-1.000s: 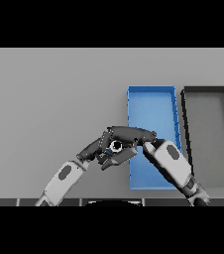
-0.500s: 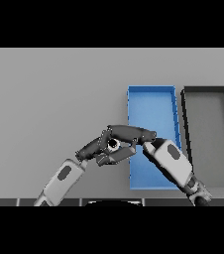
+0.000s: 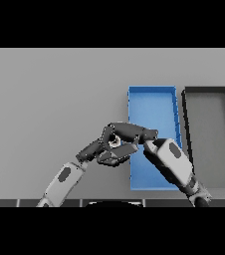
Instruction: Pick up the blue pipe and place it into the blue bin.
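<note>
**Both hands meet at the left edge of the blue bin**

The blue pipe cannot be made out clearly; a small pale, ring-like shape point(image 3: 115, 141) shows between the two hands, and it may be the pipe's end, though the view is too poor to be sure. It sits just left of the blue bin point(image 3: 152, 99), at the bin's left wall.

The right hand point(image 3: 129, 133) reaches in from the lower right across the bin, its dark fingers curled over that pale shape. The left hand point(image 3: 112, 154) comes in from the lower left, just below and touching the right hand, its fingers bent in beneath the same spot.

A dark bin point(image 3: 209, 92) stands just right of the blue one on the grey worktop point(image 3: 50, 99). No writing or labels can be read.
</note>
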